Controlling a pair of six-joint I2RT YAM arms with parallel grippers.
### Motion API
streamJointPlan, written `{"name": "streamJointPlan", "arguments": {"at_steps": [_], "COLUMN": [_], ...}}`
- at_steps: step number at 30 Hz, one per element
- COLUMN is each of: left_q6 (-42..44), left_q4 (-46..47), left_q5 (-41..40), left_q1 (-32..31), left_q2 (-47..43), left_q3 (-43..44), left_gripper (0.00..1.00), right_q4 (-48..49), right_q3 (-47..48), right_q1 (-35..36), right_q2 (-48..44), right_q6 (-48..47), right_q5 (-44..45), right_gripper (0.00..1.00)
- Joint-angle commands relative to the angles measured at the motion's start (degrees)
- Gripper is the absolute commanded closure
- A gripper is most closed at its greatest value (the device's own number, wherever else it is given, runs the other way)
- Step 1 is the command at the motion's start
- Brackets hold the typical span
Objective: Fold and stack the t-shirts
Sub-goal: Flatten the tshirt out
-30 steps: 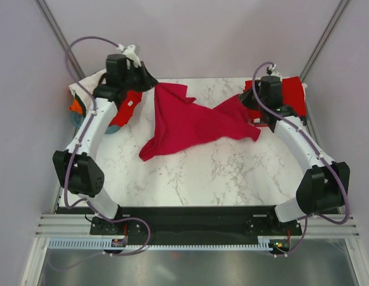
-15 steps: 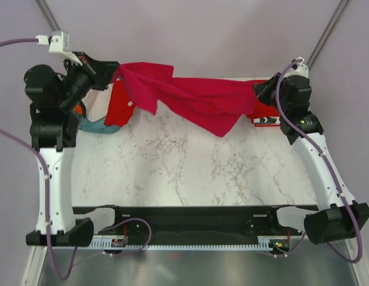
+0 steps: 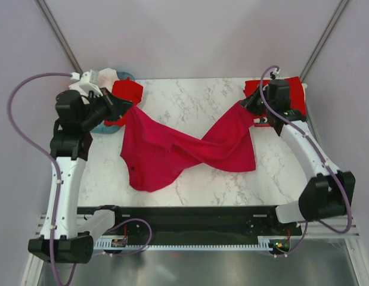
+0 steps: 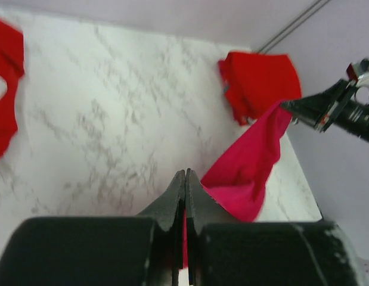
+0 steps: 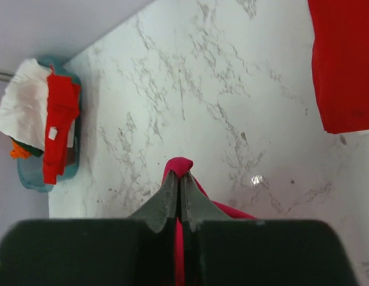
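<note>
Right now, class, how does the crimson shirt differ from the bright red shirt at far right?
The crimson shirt is held twisted between the left end effector and right end effector; the bright red shirt lies compact, ungripped. Crimson is pinker and wider-spread than red. Both are cloth.
</note>
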Motion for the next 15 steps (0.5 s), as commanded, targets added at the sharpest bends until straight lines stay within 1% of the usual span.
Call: {"name": "streamJointPlan", "arguments": {"at_steps": [1,2,3,4,5,7,9,11,12,13,14,15], "left_q6": [-3.39,-3.48,-3.48,-3.39,-3.13,-2.43,-0.85,-0.67,-0.67,-0.67,-0.67,-0.67], "left_q4": [2.2,3.0,3.7,4.49,4.94,5.29,5.21,4.94,4.94,4.94,4.94,4.94], "left_q5": [-0.32,-1.02,-1.29,-1.29,-1.29,-1.29,-1.9,-2.25,-1.91,-1.56,-1.12,-1.2], "left_q1": [0.1,0.1,0.1,0.1,0.1,0.1,0.1,0.1,0.1,0.1,0.1,0.1], "left_q2": [0.19,-0.16,-0.51,-0.6,-0.95,-1.3,-1.48,-1.75,-1.66,-1.66,-1.57,-1.57], "left_q3": [-6.04,-7.96,-8.68,-9.12,-10.0,-10.44,-10.88,-11.58,-11.76,-11.94,-12.2,-12.2], "left_gripper": [0.98,0.98,0.98,0.98,0.98,0.98,0.98,0.98,0.98,0.98,0.98,0.98], "right_q4": [3.26,3.17,2.39,1.86,1.77,1.77,1.94,1.94,1.94,1.94,1.86,1.86], "right_q3": [5.49,6.98,9.08,9.36,8.15,5.34,0.52,-3.27,-7.47,-9.6,-13.53,-15.49], "right_q1": [-0.32,-0.23,-0.32,-0.23,-0.15,-0.06,0.03,0.21,0.38,0.47,0.91,1.17], "right_q2": [9.04,13.42,15.11,16.09,16.62,15.49,13.29,10.58,9.43,8.2,5.84,4.6], "right_q6": [0.96,0.61,0.44,0.0,-0.18,-0.88,-1.67,-2.9,-3.17,-3.69,-4.48,-5.1], "right_q5": [-5.25,-6.22,-6.93,-7.02,-6.59,-3.44,-2.28,-0.97,-0.61,0.18,2.1,3.42], "right_gripper": [0.89,0.78,0.64,0.42,0.34,0.24,0.24,0.27,0.29,0.32,0.33,0.35]}}
